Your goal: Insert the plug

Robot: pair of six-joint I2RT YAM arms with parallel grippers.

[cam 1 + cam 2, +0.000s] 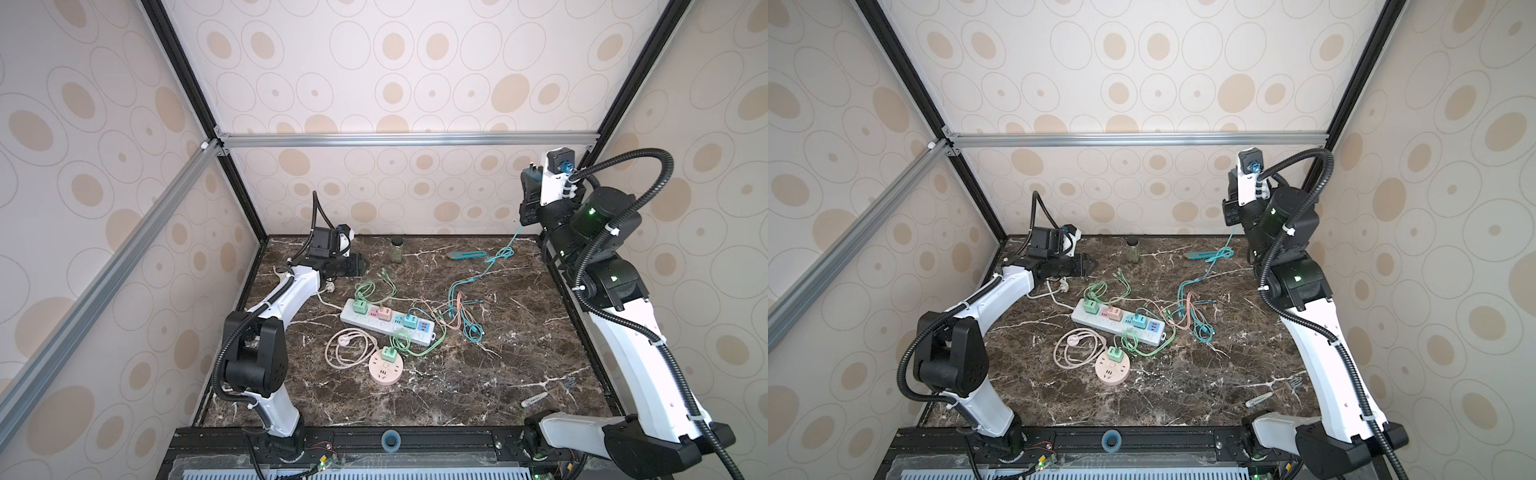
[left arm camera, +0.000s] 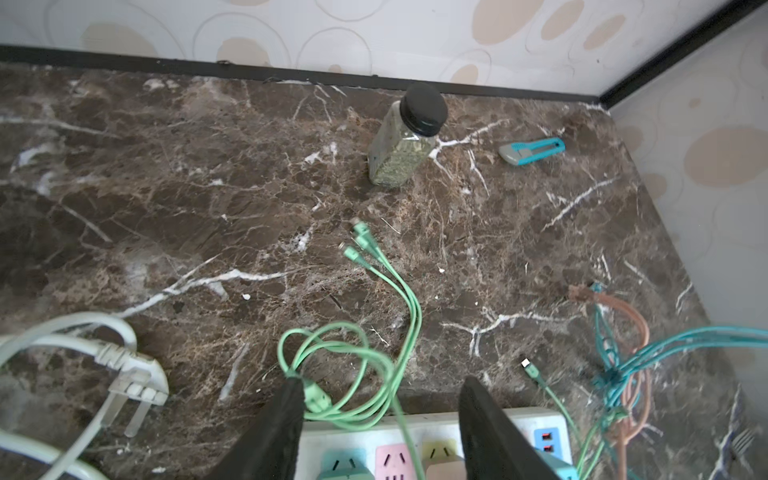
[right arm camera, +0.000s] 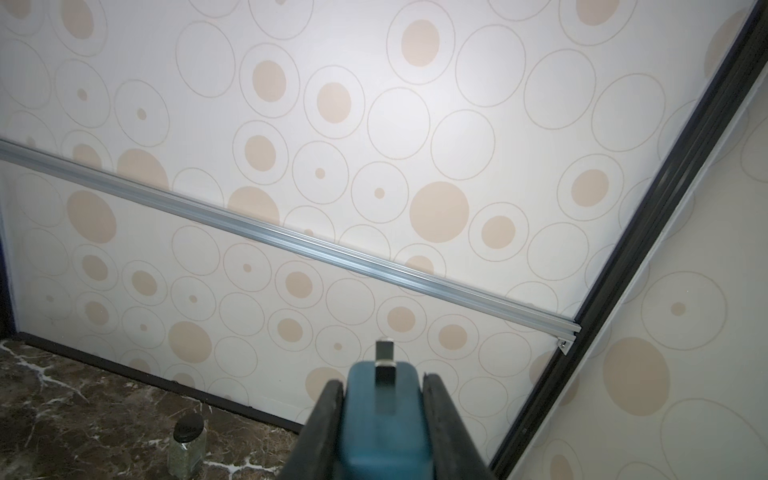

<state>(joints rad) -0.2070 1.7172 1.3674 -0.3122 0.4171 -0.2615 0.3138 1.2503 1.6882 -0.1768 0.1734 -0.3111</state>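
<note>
While the power strip [image 1: 374, 327] lies mid-table, its long axis crosswise, I note the left gripper [image 2: 382, 384] is nearer it, jaws parted and empty. The right gripper [image 3: 383, 384] clamps the teal plug [image 3: 384, 432], raised high at far right, prongs pointing up, away from the strip. The plug body is boxy, with one flat metal prong showing.

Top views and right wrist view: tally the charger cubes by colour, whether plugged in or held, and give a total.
Green charger cube: 2
Pink charger cube: 1
Teal charger cube: 2
Total: 5
</note>
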